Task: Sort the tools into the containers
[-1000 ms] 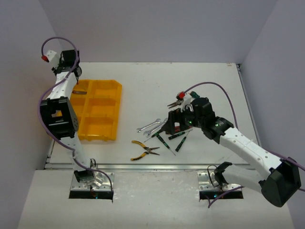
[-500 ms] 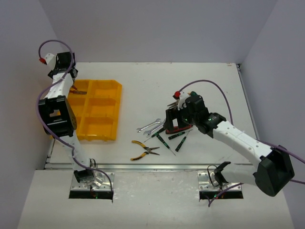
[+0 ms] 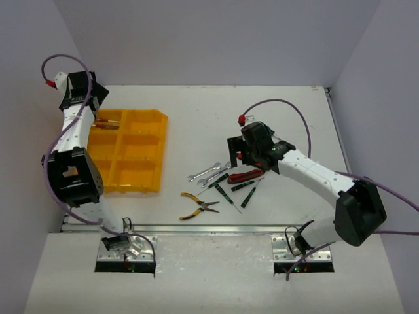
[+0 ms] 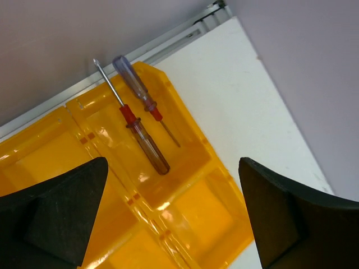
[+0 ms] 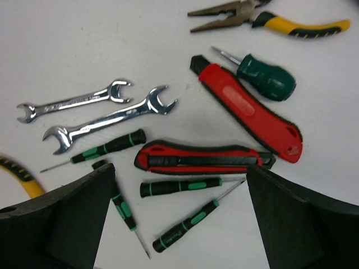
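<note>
The yellow tray [image 3: 149, 175] lies at the table's left. Its far-left container holds two tools, a blue-handled screwdriver [image 4: 133, 83] and a red-handled screwdriver [image 4: 145, 144]. My left gripper [image 4: 174, 224] hangs open and empty above that corner of the tray [image 4: 221, 213]. The other tools lie loose at mid-table under my open, empty right gripper [image 5: 179, 224]: two silver wrenches [image 5: 110, 120], a red-black utility knife [image 5: 202, 157], a red knife [image 5: 247, 109], a green stubby screwdriver [image 5: 266, 77], yellow-black pliers [image 5: 269, 17] and several black-green screwdrivers [image 5: 188, 185].
A second pair of yellow-handled pliers [image 3: 196, 205] lies nearer the front edge, left of the pile. The tray's other compartments [image 3: 141, 145] show nothing in them. Grey walls close in the table at the back and both sides.
My left gripper has opened and let go of a screwdriver, which now lies in the tray, and still hangs over the tray's far-left corner. My right gripper has shifted farther from the front edge, uncovering the red-black knife.
</note>
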{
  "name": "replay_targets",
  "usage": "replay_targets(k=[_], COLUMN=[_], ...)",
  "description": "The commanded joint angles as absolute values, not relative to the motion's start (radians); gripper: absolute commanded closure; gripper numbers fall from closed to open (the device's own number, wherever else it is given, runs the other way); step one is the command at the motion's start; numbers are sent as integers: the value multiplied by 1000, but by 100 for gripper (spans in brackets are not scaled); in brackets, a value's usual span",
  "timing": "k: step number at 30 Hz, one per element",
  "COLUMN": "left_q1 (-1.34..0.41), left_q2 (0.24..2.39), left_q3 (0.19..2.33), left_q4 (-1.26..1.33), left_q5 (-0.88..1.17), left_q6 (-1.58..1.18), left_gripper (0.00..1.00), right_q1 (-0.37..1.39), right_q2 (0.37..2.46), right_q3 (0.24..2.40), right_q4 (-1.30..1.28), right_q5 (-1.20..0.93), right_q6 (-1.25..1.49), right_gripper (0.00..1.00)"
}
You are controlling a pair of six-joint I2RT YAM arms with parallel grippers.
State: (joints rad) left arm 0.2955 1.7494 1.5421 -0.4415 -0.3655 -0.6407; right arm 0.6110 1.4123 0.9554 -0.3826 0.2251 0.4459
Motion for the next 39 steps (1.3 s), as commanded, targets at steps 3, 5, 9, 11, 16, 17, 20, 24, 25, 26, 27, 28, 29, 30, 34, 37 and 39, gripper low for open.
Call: replay_targets(k=[3,5,9,11,16,17,20,24,25,26,27,28,29,30,34,37,39], left_q1=[304,304,304,304,264,230,154,95,94,95,95,95,95,95,95,95,95], left_q2=[1451,1391,1227,1126,1029,1019,978,865,848,830,820,816,813,811,817,830,837], left_q3=[1350,1290,1082,1003,901,897,896,870,876,887,894,897,896,894,867,848,834], left_q4=[-324,-309,-244,-195,-146,-147,-191,-208,-227,-242,-262,-274,-280,-281,-273,-264,-254], left_q5=[-216,-155,-49,-23,132,154,165,179,174,166,162,170,184,203,240,248,266], left_q6=[-646,-653,-706,-751,-787,-769,-730,-661,-641,-615,-599,-590,-583,-577,-563,-558,-559], left_gripper=[0,0,0,0,0,0,0,0,0,0,0,0,0,0,0,0,0], right_q1=[479,435,358,328,277,267,259,259,259,259,259,259,259,259,261,261,261], right_q2=[1536,1578,1670,1717,1827,1852,1918,1962,1963,1967,1977,1991,2002,2008,1996,1968,1952], right_q3=[1147,1179,1256,1297,1338,1345,1377,1379,1370,1362,1362,1364,1363,1359,1311,1256,1228], right_q4=[-418,-423,-436,-441,-455,-456,-478,-497,-492,-485,-486,-494,-500,-503,-478,-463,-445], right_q5=[242,214,199,134,29,8,-37,-53,-62,-71,-68,-63,-59,-59,-66,-64,-66], right_q6=[449,453,401,348,170,130,79,69,67,66,69,74,78,80,96,109,116], right_gripper=[1,1,5,8,13,17,30,43,44,44,44,47,49,51,53,53,53])
